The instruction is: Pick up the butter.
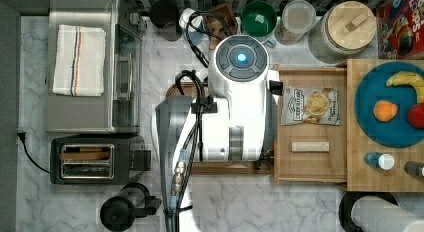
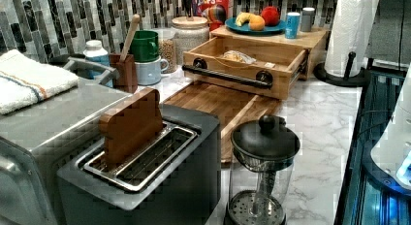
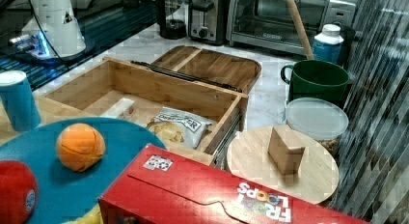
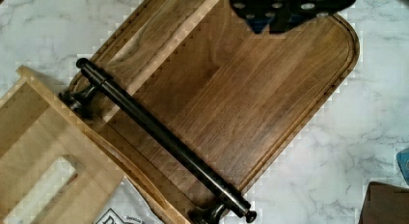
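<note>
The butter [image 1: 310,146] lies untouched in the open wooden drawer [image 1: 285,162] beside the chip bag [image 1: 310,106], while the robot arm [image 1: 240,107] hangs over the cutting board [image 4: 231,93], so the pickup has not begun.

A white marble table [image 1: 240,202] with grey veining carries everything. Along its 12 o'clock edge in the top view stands a backsplash [image 2: 43,21] of narrow vertical tiles in grey, black and pale tones.
</note>
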{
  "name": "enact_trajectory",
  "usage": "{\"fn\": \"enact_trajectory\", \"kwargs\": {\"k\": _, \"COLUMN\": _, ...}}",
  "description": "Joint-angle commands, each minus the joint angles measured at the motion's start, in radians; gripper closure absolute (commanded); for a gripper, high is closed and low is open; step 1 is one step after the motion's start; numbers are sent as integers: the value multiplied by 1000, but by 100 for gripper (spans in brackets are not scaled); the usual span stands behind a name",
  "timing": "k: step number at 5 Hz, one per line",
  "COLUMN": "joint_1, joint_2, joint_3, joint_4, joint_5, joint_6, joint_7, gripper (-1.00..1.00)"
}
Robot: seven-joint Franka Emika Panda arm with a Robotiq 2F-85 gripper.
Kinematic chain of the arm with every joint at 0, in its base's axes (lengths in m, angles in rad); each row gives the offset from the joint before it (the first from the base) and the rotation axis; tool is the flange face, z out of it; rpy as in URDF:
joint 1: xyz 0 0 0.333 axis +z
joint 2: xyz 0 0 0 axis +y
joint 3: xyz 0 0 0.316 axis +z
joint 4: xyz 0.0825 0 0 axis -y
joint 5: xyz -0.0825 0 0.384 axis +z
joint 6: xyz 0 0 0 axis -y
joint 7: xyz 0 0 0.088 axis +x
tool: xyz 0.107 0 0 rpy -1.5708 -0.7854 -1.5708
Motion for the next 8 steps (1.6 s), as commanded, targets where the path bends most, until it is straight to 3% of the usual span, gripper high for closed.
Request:
{"fn": "enact_trajectory", "kwargs": {"k": 1, "joint_1": -1, "joint_2": 0, "joint_3": 1, "joint_4": 0, "joint_5": 0, "joint_6": 2, "joint_7": 1, "gripper": 100}}
{"fn": "enact_trajectory", "kwargs": {"k": 5, "joint_1": -72, "joint_2": -164, "joint_3": -68, "joint_4": -271, "joint_5": -41, "joint_6": 169, "joint_7": -95, "gripper": 100}}
{"fn": "enact_trajectory", "kwargs": {"k": 8, "joint_1": -131, "joint_2": -184, "joint_3": -158, "joint_4": -272, "joint_5": -68, "joint_6": 167, "joint_7": -184, "gripper": 100}}
